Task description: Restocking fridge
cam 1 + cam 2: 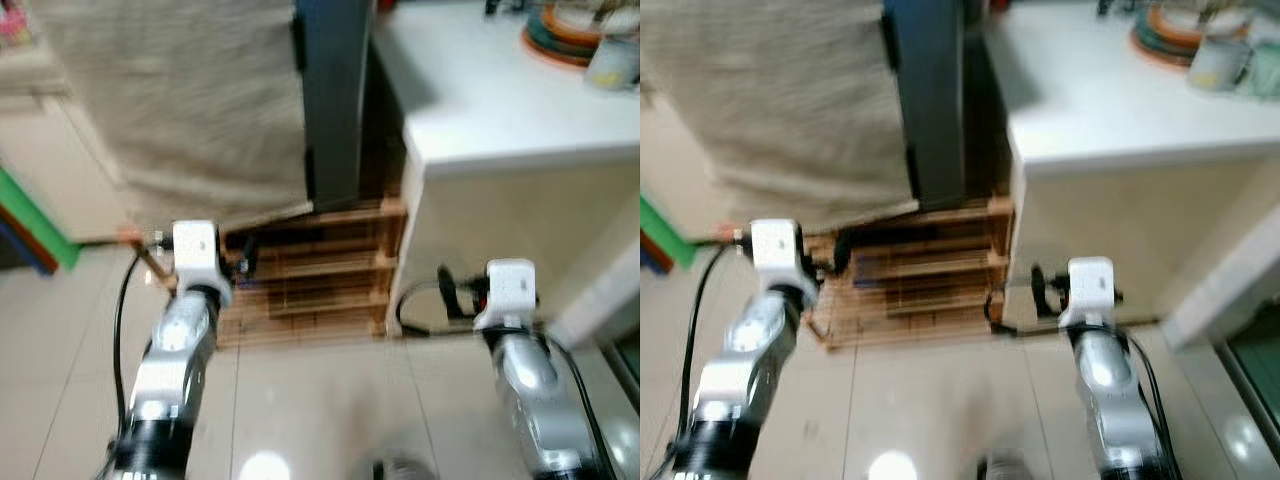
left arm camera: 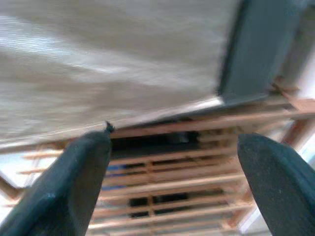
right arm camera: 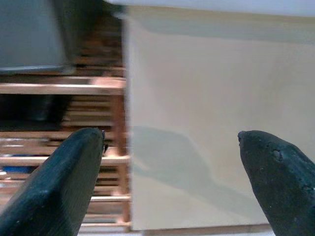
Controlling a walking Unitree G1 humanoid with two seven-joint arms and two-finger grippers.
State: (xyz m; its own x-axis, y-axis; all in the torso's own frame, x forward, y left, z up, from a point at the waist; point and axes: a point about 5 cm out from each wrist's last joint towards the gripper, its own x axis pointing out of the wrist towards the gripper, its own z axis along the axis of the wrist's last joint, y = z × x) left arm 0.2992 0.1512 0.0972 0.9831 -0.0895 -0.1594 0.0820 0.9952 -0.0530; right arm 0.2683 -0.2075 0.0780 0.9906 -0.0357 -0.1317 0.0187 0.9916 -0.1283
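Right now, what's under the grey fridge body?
A slatted wooden pallet sits under the grey fridge body, carrying it off the tiled floor. Between the slats there are dark gaps and a bluish patch; too blurred to identify. The draped cloth hangs above the pallet's far left.

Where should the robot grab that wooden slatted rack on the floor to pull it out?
Grip the wooden slatted rack by its top front rail, coming from the front. That horizontal rail looks thin enough for open fingers, and the left gripper already faces it, fingers apart.
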